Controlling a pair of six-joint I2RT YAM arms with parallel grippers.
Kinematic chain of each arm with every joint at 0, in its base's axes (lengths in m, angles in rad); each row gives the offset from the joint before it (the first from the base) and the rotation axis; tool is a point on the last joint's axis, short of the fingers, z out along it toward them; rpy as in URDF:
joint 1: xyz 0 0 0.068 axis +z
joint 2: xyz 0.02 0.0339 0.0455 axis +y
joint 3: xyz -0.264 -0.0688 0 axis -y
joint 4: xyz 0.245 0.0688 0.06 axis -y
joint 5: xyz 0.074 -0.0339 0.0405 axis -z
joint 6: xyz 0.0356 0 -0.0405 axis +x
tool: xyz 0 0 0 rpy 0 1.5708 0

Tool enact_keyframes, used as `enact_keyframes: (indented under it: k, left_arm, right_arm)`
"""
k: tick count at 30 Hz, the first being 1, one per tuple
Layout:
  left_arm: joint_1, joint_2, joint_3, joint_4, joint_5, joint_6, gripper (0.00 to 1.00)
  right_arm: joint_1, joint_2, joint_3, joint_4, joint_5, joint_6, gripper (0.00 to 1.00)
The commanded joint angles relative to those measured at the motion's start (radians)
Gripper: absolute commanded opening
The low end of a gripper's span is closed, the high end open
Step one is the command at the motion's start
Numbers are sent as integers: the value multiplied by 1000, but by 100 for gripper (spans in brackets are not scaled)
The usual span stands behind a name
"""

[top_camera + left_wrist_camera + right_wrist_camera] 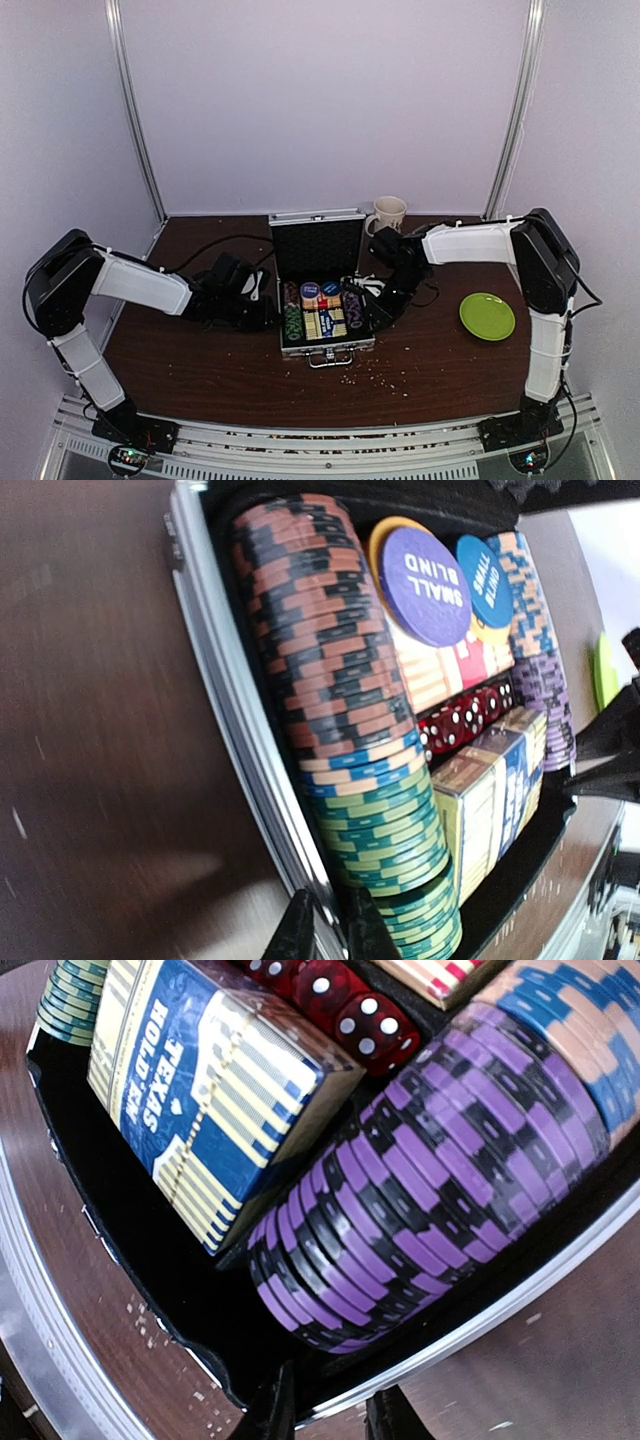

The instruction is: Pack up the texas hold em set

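1. Top view: the case sits open at frame centre between the left gripper and the right gripper. An uneven pull could skew it.
2. Left wrist view: at bottom centre the jaws pinch the case wall. A slip might jolt the chips loose.
3. Right wrist view: the jaws straddle the rim at the bottom. Whether they are clamped cannot be told.

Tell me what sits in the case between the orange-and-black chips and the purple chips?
Red dice, a blue-and-tan card box and two small-blind discs lie there, clearest in the left wrist view.
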Motion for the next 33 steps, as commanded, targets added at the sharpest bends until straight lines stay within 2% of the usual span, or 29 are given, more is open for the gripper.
enact_keyframes:
  k: [1, 4, 9, 12, 14, 17, 24, 33]
  left_arm:
    - [-84, -67, -71, -57, 47, 2, 12]
    - [-91, -133, -111, -92, 22, -9, 13]
    - [-91, -265, -110, -304, -119, 22, 33]
    - [-91, -385, -85, -441, -223, 63, 38]
    - [-91, -456, -65, -487, -266, 103, 40]
    - [-102, -488, -25, -464, -238, 238, 44]
    - [-190, -298, 187, -486, -106, 597, 49]
    - [-209, 1, 399, -479, -16, 751, 49]
  right_arm:
    - [114, -65, -82, -36, -135, -121, 23]
    - [123, -99, -113, -28, -141, -113, 23]
    - [96, -137, -121, -81, -94, -153, 30]
    - [60, -200, -151, -81, -64, -170, 37]
    - [39, -245, -172, -74, -49, -177, 42]
    - [29, -295, -184, -82, -31, -202, 46]
    - [11, -408, -225, -56, -26, -272, 48]
    - [11, -470, -274, -19, -42, -285, 48]
